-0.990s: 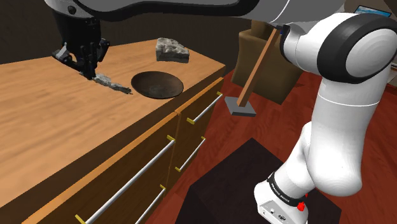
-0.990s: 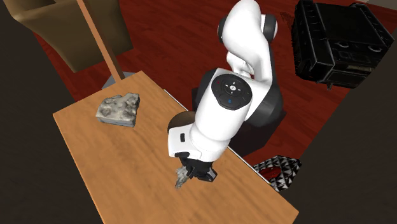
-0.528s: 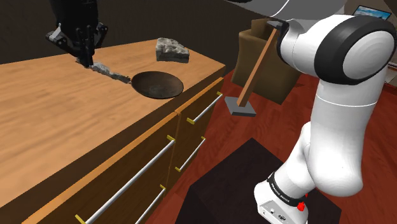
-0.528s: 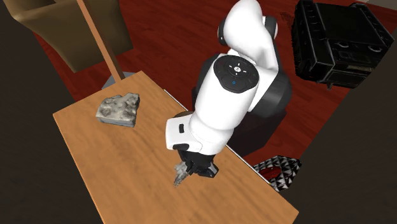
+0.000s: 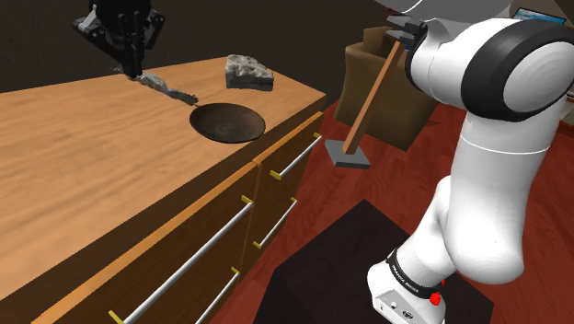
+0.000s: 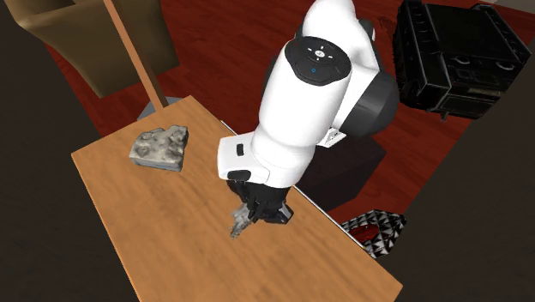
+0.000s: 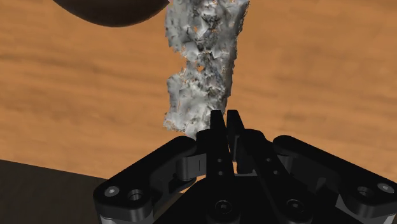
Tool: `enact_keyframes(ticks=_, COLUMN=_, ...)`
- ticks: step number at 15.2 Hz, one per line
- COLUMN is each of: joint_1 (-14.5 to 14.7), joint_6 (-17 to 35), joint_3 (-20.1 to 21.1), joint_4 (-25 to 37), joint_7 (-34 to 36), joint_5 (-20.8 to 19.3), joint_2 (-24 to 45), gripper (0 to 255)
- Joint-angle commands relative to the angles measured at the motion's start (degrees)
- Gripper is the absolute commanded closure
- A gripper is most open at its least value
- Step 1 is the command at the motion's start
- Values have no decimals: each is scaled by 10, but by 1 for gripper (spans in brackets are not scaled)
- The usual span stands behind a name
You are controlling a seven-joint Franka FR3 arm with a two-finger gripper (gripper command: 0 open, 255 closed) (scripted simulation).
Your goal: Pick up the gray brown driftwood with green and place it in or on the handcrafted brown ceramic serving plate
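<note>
While hand [image 5: 132, 69] clasps driftwood [image 5: 166, 88], far tip nr plate [image 5: 228, 125] rim.

Wrist view: plate [image 7: 108, 9] cut by edge, mere arc visible; driftwood [image 7: 200, 63] far end cropped, near end behind pincer [image 7: 226, 118].

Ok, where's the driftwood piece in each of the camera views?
Shoulder view: driftwood upper left, its free end toward the dark plate.
Second exterior view: low centre, under the white arm.
Wrist view: straight ahead of the gripper, running toward the plate.
Shared landmark: the black gripper clasping one end.
</note>
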Motion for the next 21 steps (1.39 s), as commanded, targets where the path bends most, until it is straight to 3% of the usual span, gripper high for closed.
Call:
enact_keyframes(ticks=1, joint_1=-29, joint_6=24, joint_3=1, joint_4=-68, joint_7=-14, joint_5=20, joint_2=-50, gripper=255)
enact_keyframes(ticks=10, joint_1=-124, joint_6=91, joint_3=-39, joint_4=-307, joint_7=-129, joint_5=115, joint_2=-256, gripper=255)
enact_keyframes(ticks=21, joint_1=-123, joint_6=177, joint_3=-42, joint_4=-403, joint_7=-120, joint_5=115, joint_2=-266, gripper=255)
